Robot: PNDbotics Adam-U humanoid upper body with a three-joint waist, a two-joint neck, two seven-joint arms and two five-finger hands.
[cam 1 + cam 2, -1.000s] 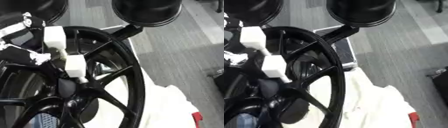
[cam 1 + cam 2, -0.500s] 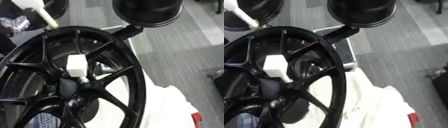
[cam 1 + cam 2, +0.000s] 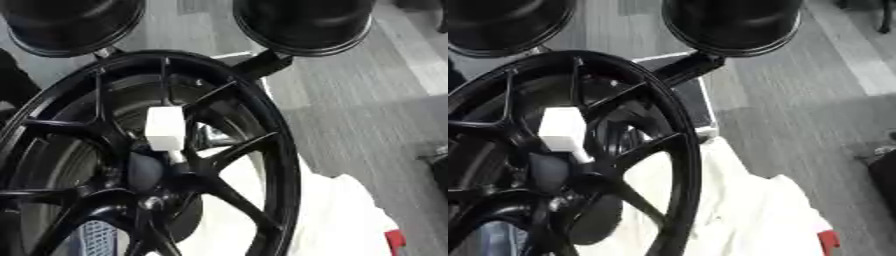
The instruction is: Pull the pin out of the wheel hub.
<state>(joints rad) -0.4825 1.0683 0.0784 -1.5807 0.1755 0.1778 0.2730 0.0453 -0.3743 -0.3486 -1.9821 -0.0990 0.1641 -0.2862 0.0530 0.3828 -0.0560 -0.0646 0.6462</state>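
We are viewing the black wheel hub (image 3: 262, 130) with the white-headed pin (image 3: 164, 129) sitting at its centre. Neither hand is showing, so finger state and finger-relative positions cannot be determined.

Blk wheel hub (image 3: 262, 150), white pin (image 3: 164, 128) (cloth (image 3: 754, 210) white)

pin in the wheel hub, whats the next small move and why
Probably bring a hand back to the white block-shaped head of the pin and curl fingers round it. The pin stands in the hub of the black wheel, so it is not yet out, and neither of the robot's hands shows in either view, so nothing grips it.
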